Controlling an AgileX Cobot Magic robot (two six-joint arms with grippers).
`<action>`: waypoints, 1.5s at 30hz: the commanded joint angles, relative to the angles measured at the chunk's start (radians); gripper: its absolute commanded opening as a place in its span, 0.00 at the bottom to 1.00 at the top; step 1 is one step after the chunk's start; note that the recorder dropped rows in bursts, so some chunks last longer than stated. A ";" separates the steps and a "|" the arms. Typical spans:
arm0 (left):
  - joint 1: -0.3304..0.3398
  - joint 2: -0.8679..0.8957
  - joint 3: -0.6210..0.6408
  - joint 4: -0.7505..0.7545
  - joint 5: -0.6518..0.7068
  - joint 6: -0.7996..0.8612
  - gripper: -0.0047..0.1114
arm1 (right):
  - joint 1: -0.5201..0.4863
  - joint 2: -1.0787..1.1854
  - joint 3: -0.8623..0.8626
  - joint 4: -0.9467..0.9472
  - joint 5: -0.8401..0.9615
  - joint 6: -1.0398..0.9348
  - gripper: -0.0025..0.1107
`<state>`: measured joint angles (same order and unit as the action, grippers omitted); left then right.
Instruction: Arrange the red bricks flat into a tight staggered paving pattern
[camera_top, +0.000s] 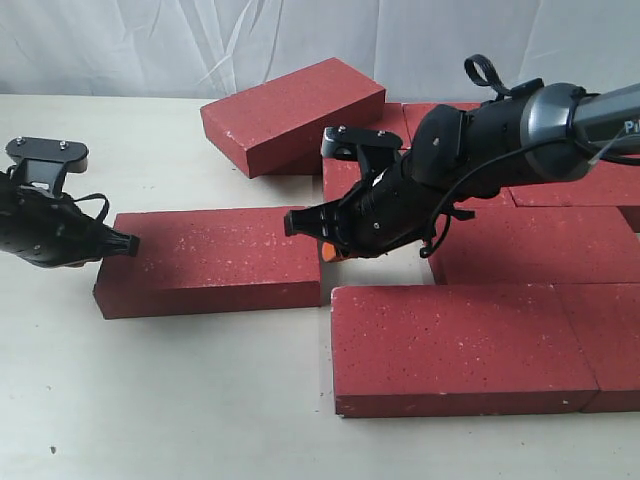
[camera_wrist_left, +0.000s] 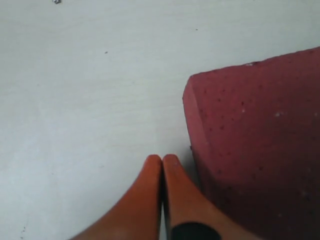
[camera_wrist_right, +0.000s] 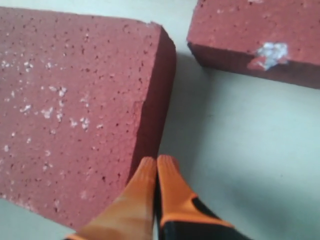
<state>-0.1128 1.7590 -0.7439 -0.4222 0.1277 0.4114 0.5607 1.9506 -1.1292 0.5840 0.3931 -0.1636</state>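
Exterior: your red bricks (camera_top: 480, 340) cover the worktop's (camera_top: 150, 400) right side. One loose brick (camera_top: 215, 255) lies mid-worktop between the left claw (camera_top: 128, 241) and right claw (camera_top: 310, 232).
Left wrist: left claw (camera_wrist_left: 162, 167) pinched shut, empty, beside the loose brick's (camera_wrist_left: 260, 145) end.
Right wrist: right claw (camera_wrist_right: 156, 170) likewise closed, empty, beside a brick's edge (camera_wrist_right: 75, 110).

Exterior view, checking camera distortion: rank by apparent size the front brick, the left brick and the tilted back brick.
Front brick
left brick
tilted back brick
Nearness to the camera may explain the differences; true sizes unsure.
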 joint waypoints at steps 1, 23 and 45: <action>-0.009 0.002 -0.006 -0.006 -0.007 0.000 0.04 | -0.002 0.001 0.000 -0.013 0.066 -0.023 0.02; -0.009 0.002 -0.006 -0.005 -0.010 0.009 0.04 | 0.000 -0.006 0.000 0.057 0.182 -0.192 0.02; -0.009 0.024 -0.006 0.024 -0.109 0.012 0.04 | 0.014 -0.061 0.000 -0.193 -0.058 0.097 0.02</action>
<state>-0.1187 1.7679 -0.7462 -0.4033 0.0361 0.4221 0.5651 1.8633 -1.1292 0.3605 0.3963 -0.0706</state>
